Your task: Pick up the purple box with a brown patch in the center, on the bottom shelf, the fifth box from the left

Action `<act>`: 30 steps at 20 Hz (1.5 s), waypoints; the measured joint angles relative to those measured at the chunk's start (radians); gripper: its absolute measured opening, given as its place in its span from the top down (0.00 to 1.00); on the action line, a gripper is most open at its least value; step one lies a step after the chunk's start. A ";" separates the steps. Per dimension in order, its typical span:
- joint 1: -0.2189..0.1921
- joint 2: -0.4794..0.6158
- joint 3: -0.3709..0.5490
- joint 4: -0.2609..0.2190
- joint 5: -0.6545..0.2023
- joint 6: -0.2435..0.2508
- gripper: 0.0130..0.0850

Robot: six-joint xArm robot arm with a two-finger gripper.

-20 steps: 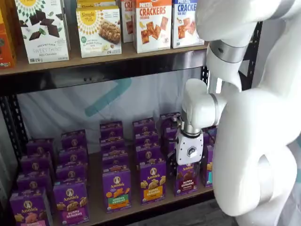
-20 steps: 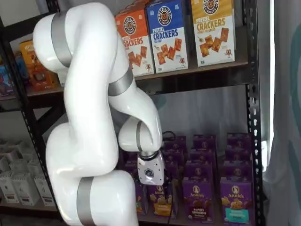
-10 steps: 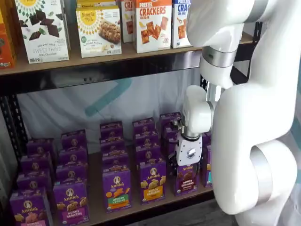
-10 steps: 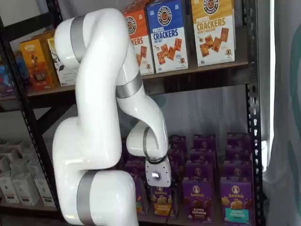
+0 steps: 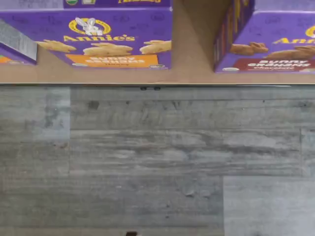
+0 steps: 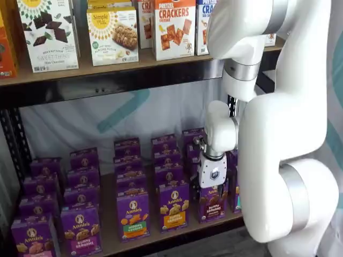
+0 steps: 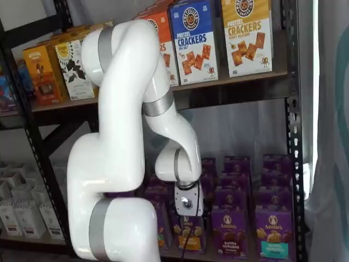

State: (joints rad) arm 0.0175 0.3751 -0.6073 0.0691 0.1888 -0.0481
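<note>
The purple box [image 6: 213, 204] with dark brown snacks stands in the front row of the bottom shelf [image 6: 109, 240]. It also shows in a shelf view [image 7: 229, 233] and in the wrist view [image 5: 280, 46], there with a dark red band. My gripper [image 6: 213, 188] hangs just above and in front of this box. Its white body shows in both shelf views. In a shelf view the gripper [image 7: 188, 217] overlaps the neighbouring orange-band carton [image 7: 189, 233]. The fingers do not show clearly, and no box is held.
Rows of purple Annie's cartons fill the bottom shelf, among them a hidden-veggies carton [image 6: 133, 215] and an orange-band carton [image 5: 113, 44]. Cracker boxes [image 6: 174, 27] stand on the upper board. A black rack post [image 7: 292, 125] is at the right. Grey plank floor [image 5: 157, 162] lies below the shelf edge.
The arm's upper links have shifted a little. The gripper has shifted a little sideways along the front row, staying low over the purple box.
</note>
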 joint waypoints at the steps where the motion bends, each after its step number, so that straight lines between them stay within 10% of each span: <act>1: 0.003 0.011 -0.011 0.019 0.000 -0.016 0.00; 11: 0.001 0.097 -0.102 0.073 -0.025 -0.070 0.00; 20: -0.060 0.158 -0.216 -0.068 0.050 0.008 0.00; 30: -0.092 0.259 -0.329 -0.017 0.059 -0.074 0.00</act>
State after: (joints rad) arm -0.0749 0.6345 -0.9359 0.0526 0.2482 -0.1218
